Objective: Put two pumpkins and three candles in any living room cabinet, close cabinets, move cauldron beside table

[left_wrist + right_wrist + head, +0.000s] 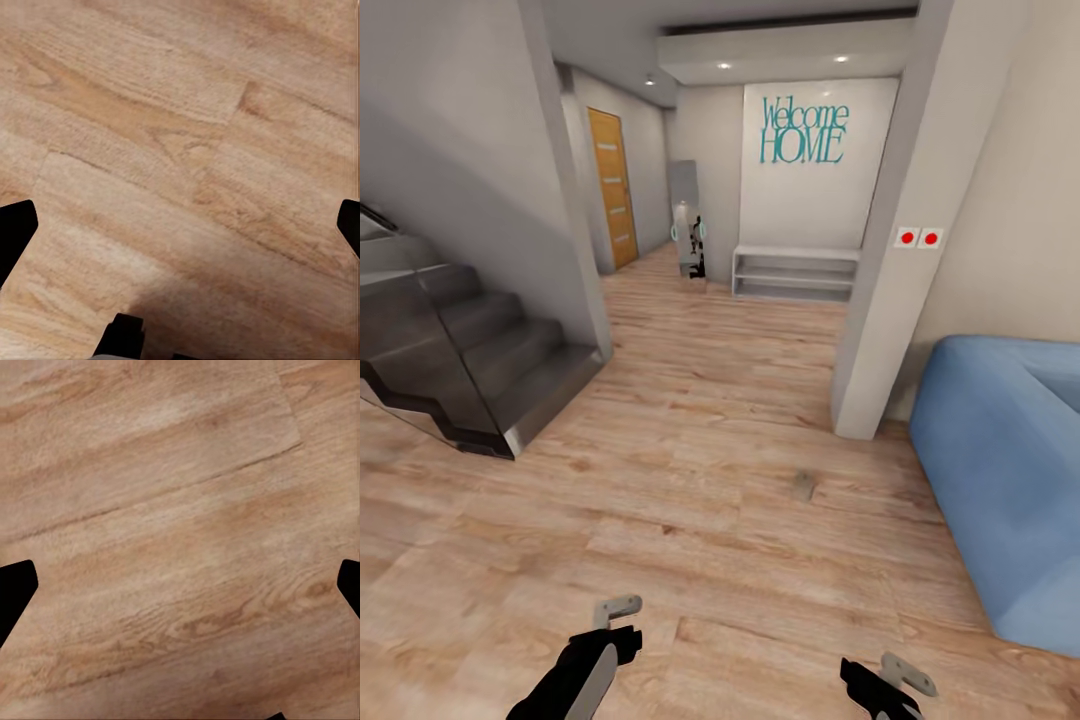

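On the wood floor (690, 500) at 1 o'clock a candle (802, 487) is lying, while left gripper (618, 617) and right gripper (895, 680) are hanging spread, empty.

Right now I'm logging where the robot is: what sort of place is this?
Most likely a home's entrance hall beside a living area: a "Welcome HOME" sign above a low white shelf, a dark staircase, and a blue sofa on wood floor.
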Controlling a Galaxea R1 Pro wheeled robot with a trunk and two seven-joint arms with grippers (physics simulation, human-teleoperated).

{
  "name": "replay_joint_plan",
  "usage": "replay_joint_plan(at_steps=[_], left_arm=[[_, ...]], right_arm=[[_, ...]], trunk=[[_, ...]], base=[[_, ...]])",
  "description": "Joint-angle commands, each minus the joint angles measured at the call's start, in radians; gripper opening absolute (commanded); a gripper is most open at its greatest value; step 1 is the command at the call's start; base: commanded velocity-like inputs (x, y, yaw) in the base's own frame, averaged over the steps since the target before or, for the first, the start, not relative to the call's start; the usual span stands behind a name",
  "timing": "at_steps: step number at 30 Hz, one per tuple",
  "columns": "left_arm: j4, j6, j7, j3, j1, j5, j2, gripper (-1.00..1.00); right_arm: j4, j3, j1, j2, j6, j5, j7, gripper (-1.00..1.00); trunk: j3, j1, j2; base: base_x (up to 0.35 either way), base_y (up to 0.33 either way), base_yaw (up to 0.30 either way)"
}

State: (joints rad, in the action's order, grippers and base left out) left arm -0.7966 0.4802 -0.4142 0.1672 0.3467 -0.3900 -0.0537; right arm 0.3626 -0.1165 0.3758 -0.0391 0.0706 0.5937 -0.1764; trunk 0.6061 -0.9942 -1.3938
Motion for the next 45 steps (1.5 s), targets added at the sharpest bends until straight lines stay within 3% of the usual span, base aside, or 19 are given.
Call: replay_joint_plan(at_steps=[1, 45], left_arm=[[0.0, 0.0, 0.0, 0.0, 0.0, 0.0, 0.0, 1.0], [0.0, 0.001, 0.0, 0.0, 0.0, 0.0, -0.001, 1.0]], right_arm=[[0.0, 0.0, 0.0, 0.0, 0.0, 0.0, 0.0, 1.0], [-0.007, 0.0, 0.0, 0.001, 0.001, -0.002, 0.0, 1.0]], trunk=[[0.0, 0.0, 0.0], [0.0, 0.0, 0.0]], base=[[0.331, 0.0, 0.0], [0.331, 0.0, 0.0]])
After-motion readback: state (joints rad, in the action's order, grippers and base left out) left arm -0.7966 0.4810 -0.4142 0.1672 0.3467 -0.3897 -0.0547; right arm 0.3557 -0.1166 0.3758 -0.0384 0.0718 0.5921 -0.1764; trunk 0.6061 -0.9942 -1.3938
